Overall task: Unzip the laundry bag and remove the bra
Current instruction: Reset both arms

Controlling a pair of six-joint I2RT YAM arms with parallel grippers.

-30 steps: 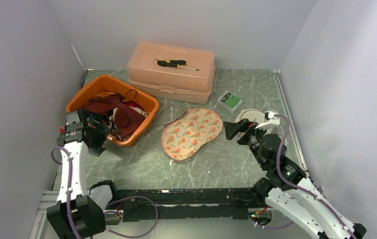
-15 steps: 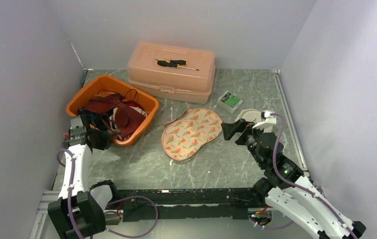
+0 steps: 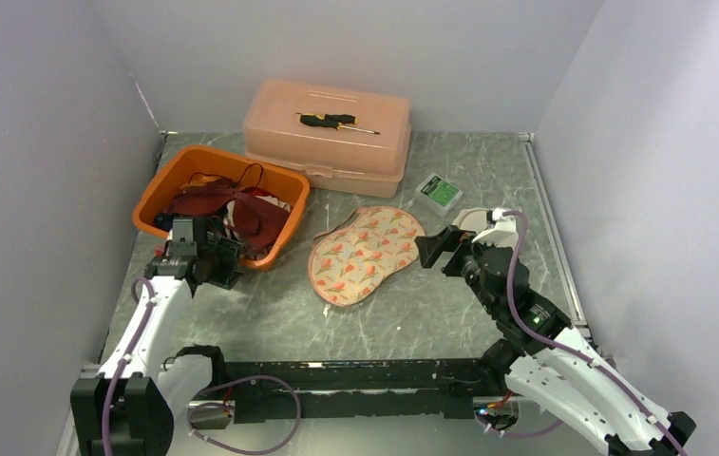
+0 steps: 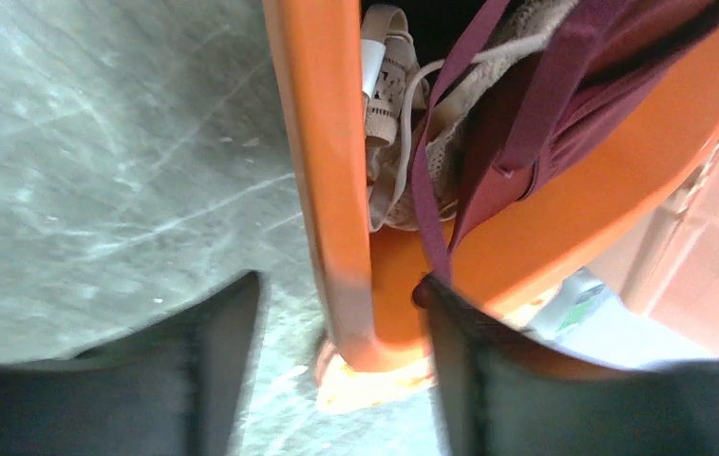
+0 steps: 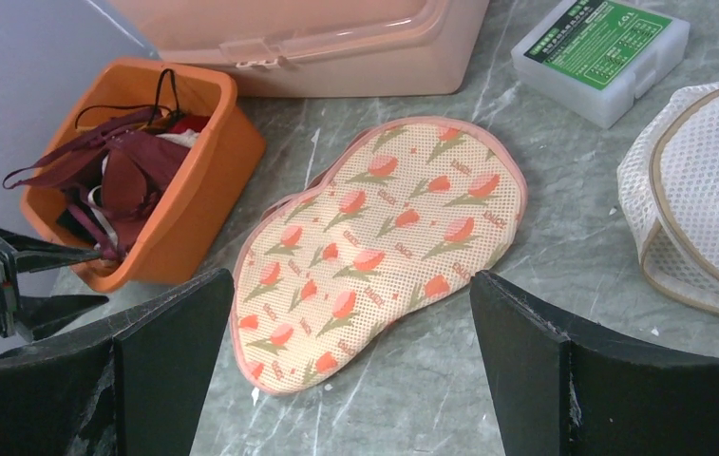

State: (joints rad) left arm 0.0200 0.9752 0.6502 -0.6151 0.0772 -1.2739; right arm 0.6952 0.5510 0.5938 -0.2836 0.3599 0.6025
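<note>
The laundry bag (image 3: pixel 367 254), a flat mesh pouch printed with red tulips, lies shut at mid-table and also fills the middle of the right wrist view (image 5: pixel 384 237). A maroon bra (image 3: pixel 246 214) sits tangled with other garments in the orange basket (image 3: pixel 284 180). My left gripper (image 3: pixel 211 261) is at the basket's near corner. Its jaws are apart and astride the orange wall (image 4: pixel 331 190), and one fingertip (image 4: pixel 431 294) touches a maroon strap (image 4: pixel 426 209). My right gripper (image 3: pixel 436 249) hangs wide open just right of the laundry bag, holding nothing (image 5: pixel 350 285).
A pink lidded box (image 3: pixel 327 133) with a screwdriver (image 3: pixel 331 121) on top stands at the back. A small green-labelled box (image 3: pixel 439 193) and a white mesh bag (image 3: pixel 477 220) lie behind my right gripper. Grey walls close in the table on three sides.
My left gripper swung right, from outside the basket's left end to its near corner, and the basket shifted slightly right. The right gripper edged left toward the laundry bag, still open.
</note>
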